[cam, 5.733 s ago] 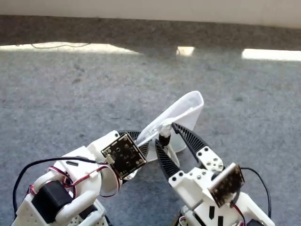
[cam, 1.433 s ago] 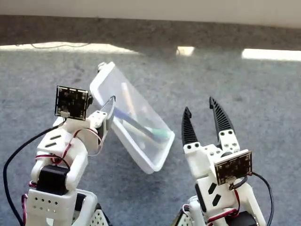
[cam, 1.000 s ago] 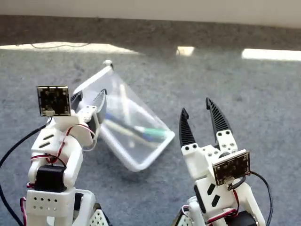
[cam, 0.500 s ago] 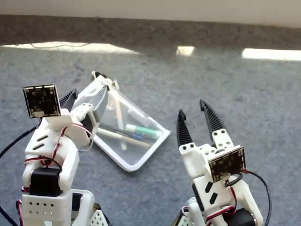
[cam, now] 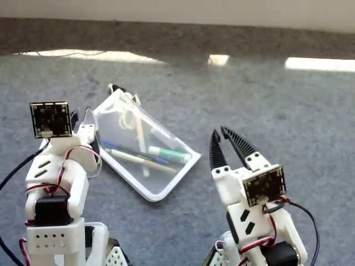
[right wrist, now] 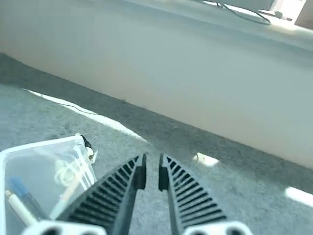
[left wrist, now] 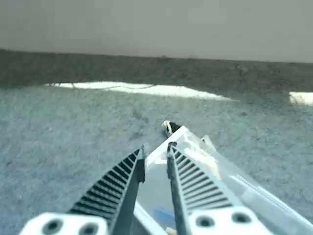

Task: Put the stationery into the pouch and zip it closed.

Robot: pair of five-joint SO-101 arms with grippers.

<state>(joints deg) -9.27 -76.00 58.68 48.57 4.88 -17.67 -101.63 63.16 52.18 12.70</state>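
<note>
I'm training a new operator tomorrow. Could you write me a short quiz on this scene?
1. True or false: the right hand touches the pouch.
2. Where is the stationery? A: inside the pouch. B: scattered outside it. C: under the pouch.
3. Fill in: the hand nearer the pouch is the ____ one.
Key: 1 false, they are apart; 2 A; 3 left hand.
</note>
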